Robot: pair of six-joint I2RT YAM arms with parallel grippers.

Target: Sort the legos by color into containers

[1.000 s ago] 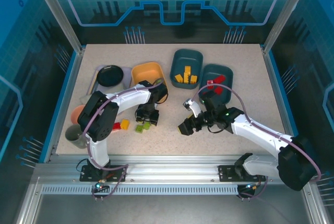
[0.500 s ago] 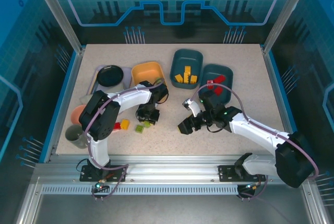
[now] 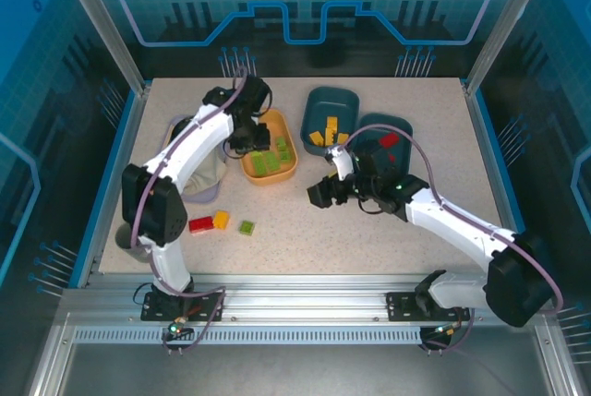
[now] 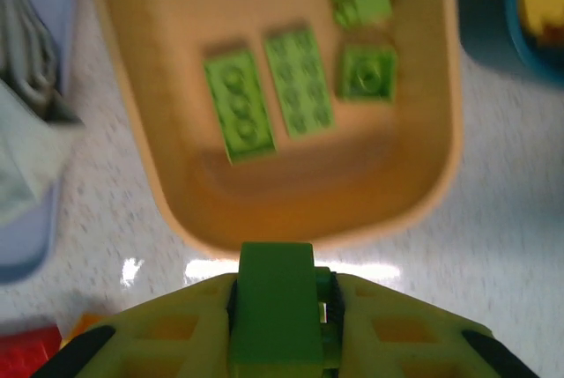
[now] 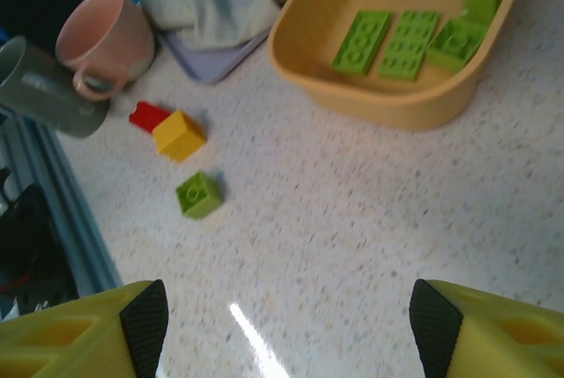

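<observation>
My left gripper [image 4: 276, 307] is shut on a green lego [image 4: 275, 294] and hangs over the left part of the yellow-orange container [image 4: 304, 224], which has several green legos [image 4: 300, 78] lying in it. From above, that left gripper [image 3: 242, 138] sits at the left edge of the yellow-orange container [image 3: 288, 167]. My right gripper [image 5: 288, 334] is open and empty above bare table, mid-table in the overhead view [image 3: 323, 195]. Loose on the table lie a green lego [image 5: 198, 194], a yellow lego [image 5: 179, 135] and a red lego [image 5: 147, 115]. One teal container [image 3: 332, 99] has yellow legos, the other [image 3: 399, 125] red ones.
A lavender tray [image 5: 211, 61] with a crumpled cloth [image 5: 207, 3] lies left of the yellow-orange container. A pink mug [image 5: 106, 39] and a grey cup [image 5: 40, 87] stand near the table's front-left corner, close to the loose bricks.
My left gripper closed on a green lego at the front of the table and carried it back to the yellow-orange container. One green lego stays on the table. The right gripper drifted slightly toward the far side of the table.
</observation>
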